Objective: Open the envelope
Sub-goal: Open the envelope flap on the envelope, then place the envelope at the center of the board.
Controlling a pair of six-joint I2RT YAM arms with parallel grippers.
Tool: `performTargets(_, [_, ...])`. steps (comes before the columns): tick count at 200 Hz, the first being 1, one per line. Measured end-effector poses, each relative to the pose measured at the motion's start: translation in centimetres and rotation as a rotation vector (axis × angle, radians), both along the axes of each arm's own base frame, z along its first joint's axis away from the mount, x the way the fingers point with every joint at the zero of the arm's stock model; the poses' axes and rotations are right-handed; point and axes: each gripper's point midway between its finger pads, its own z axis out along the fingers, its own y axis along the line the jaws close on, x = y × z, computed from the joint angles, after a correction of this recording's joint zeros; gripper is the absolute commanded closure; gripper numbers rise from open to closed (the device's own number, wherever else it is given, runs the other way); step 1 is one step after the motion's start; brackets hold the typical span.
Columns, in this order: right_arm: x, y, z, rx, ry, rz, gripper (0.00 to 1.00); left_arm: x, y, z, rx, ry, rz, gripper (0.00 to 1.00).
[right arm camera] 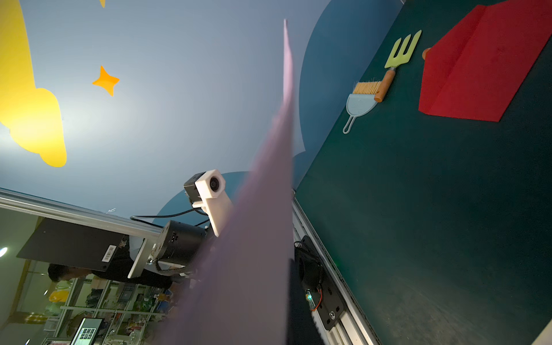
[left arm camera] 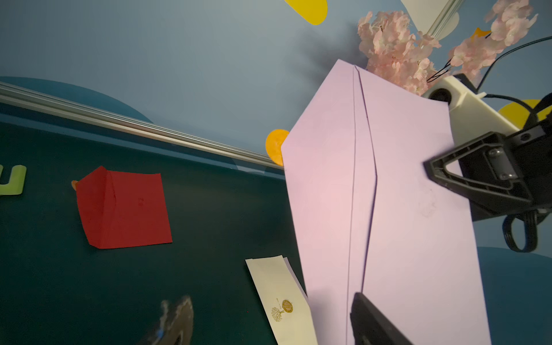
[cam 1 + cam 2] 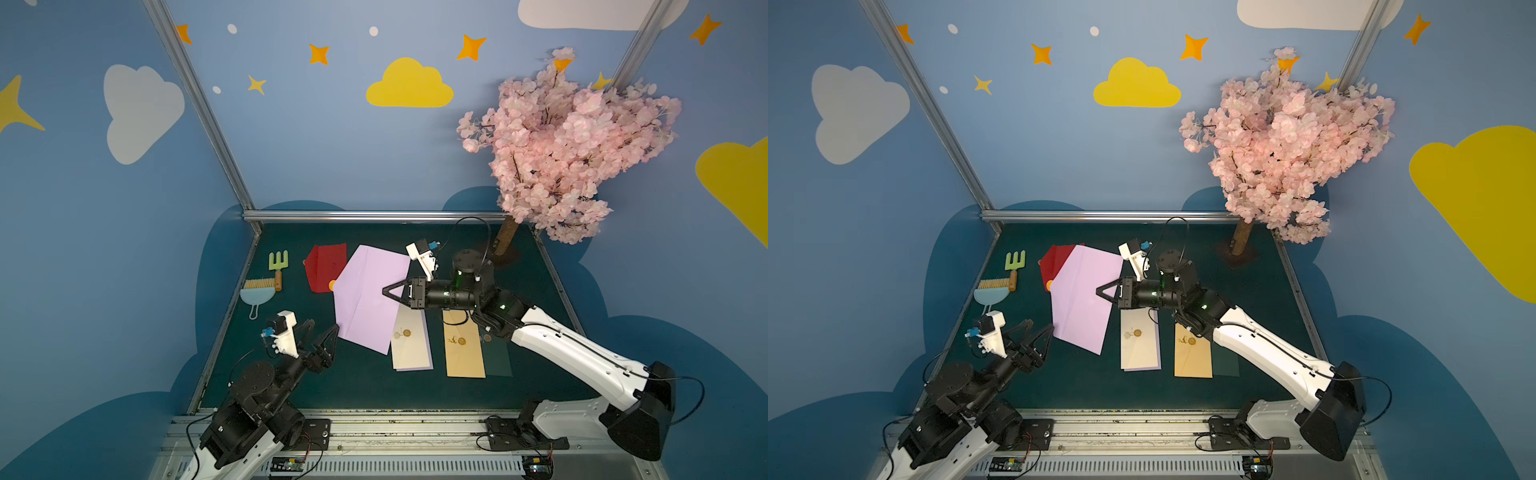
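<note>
The envelope, lilac, hangs tilted above the middle of the table, its pointed flap folded out flat toward the red envelope. What is inside it cannot be seen. The right gripper pinches its right edge with the fingers pressed together on the paper. The left gripper sits at the envelope's near left corner with its fingers spread wide. In the left wrist view one finger overlaps the paper, but contact cannot be told.

Under the envelope's near edge lies a cream envelope on top of another lilac one. It carries a gold seal beside a gold tree mark, with lettering too small to read. Beside it lie a tan envelope, also gold-sealed, and a green envelope. On the left are a fork and a brush resting in a dustpan. A pink tree stands at the far right corner.
</note>
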Motion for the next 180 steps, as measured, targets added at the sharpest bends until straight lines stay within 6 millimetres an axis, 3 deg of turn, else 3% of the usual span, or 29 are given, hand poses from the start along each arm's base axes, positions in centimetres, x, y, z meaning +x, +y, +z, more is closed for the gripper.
performTargets(52, [-1.5, -0.7, 0.3, 0.021, -0.008, 0.144, 1.0, -1.2, -4.0, 0.3, -0.023, 0.032, -0.227, 0.18])
performTargets(107, [-3.1, -0.9, -0.4, 0.027, -0.028, 0.246, 1.0, -2.2, -6.4, 3.4, -0.087, 0.024, -0.383, 0.45])
performTargets(180, [-3.8, -1.7, -0.6, 0.034, -0.069, 0.269, 1.0, -2.4, -7.1, 5.3, -0.191, 0.018, -0.471, 0.67])
